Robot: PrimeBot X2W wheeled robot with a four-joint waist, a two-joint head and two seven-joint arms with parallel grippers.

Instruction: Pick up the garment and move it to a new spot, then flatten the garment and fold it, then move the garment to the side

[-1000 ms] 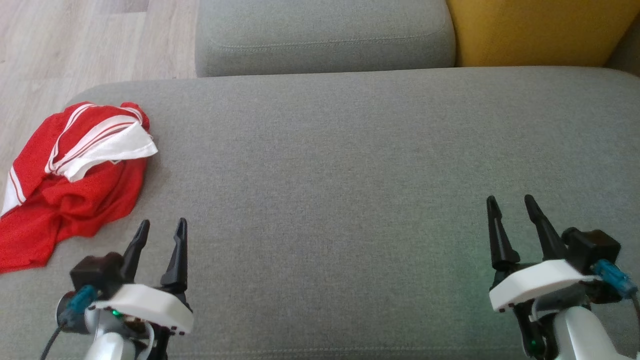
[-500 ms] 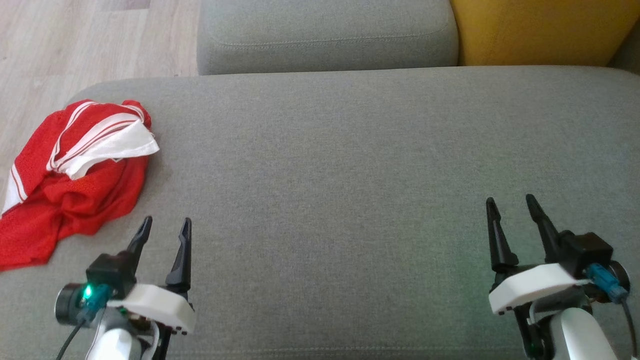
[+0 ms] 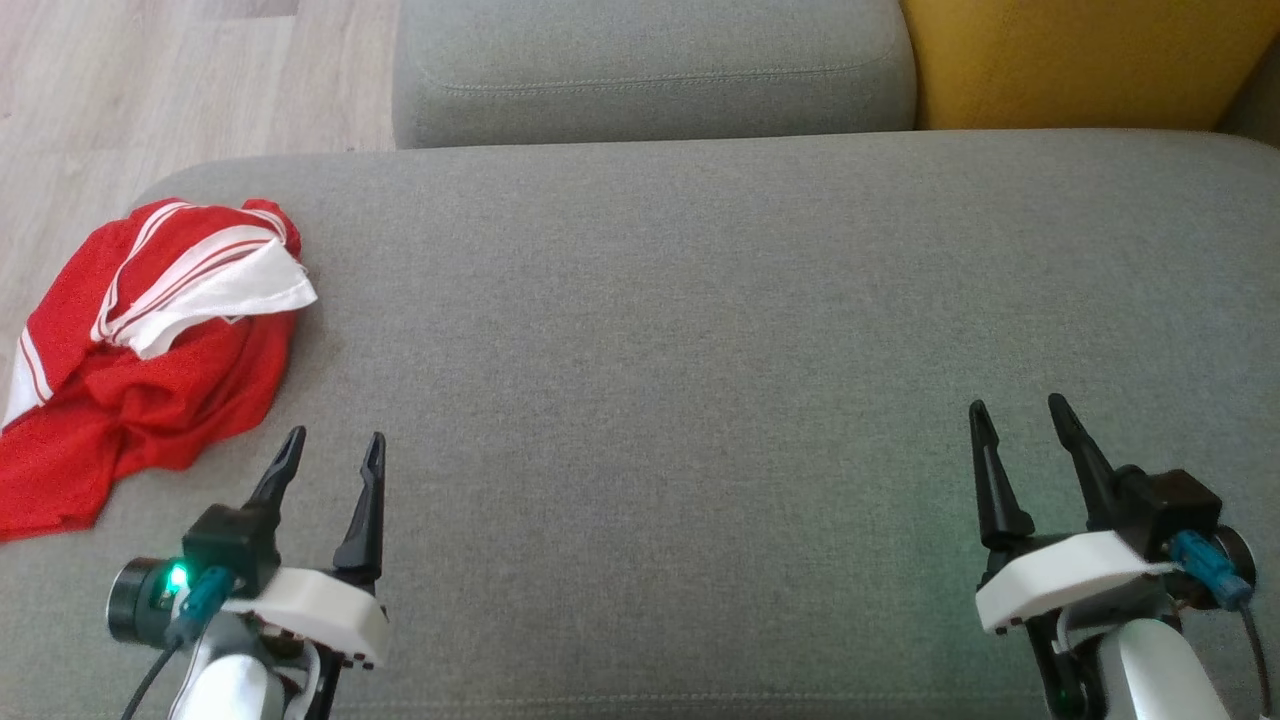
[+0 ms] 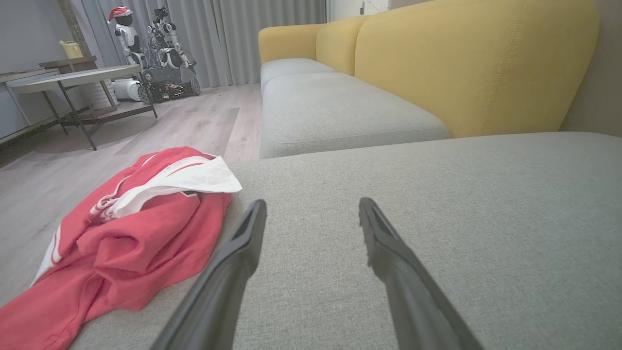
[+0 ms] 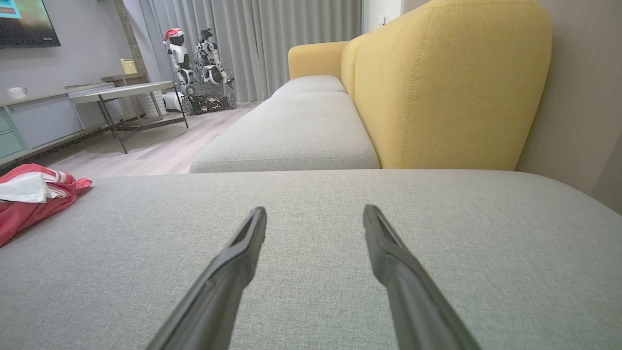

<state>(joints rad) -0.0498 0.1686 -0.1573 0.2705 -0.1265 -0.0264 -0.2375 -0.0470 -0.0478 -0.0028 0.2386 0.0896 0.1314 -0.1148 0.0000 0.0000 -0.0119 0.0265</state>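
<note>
Along the left edge of the wide grey fabric seat cushion [image 3: 700, 300] lies the crumpled red jersey garment with white stripes and a white panel [image 3: 150, 360]. It is bunched in a loose heap, with the white panel folded over its top towards the back. Beyond it on that side I see the pale wooden plank floor [image 3: 150, 90].

My left gripper [image 3: 335, 436] sits low over the cushion at the near left, its two dark fingers spread wide with nothing between them. The garment lies ahead of it and to its left. The nearest red fold is just beside the left fingertip, but a strip of bare grey fabric shows between them in the head view, so they are apart. Through the left wrist camera the heap sits left of the fingers and the open gap points at bare cushion.

My right gripper [image 3: 1015, 404] is over the near right of the same cushion, its fingers also parted and empty, well apart from the garment. From its wrist camera the red cloth is at the far left edge.

Behind the cushion are a second grey seat cushion [image 3: 650, 70] and a mustard-yellow upholstered backrest [image 3: 1080, 60].
</note>
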